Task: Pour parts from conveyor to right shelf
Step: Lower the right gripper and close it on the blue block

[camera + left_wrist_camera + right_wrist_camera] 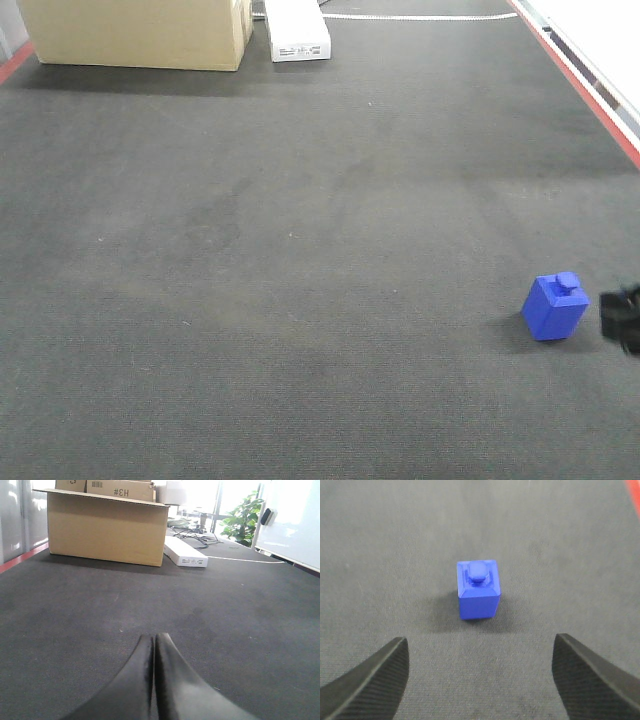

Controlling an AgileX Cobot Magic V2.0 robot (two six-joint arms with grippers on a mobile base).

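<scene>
One of the parts, a small bright-blue cube [555,307] with a stud on top, stands upright on the dark conveyor belt [300,250] near its right side. In the right wrist view the cube [477,590] sits just ahead of my right gripper [480,641], which is open with nothing between its fingers. In the front view only a blurred black piece of that gripper [622,317] shows, just right of the cube. My left gripper [154,637] is shut and empty, well above bare belt [225,630]. The right shelf is out of view.
A tan cardboard box [140,35] and a flat white box [297,30] stand at the belt's far end. The red frame edge [590,95] runs along the right side. In the left wrist view, cables and a plant [245,520] lie beyond the cardboard box [107,530].
</scene>
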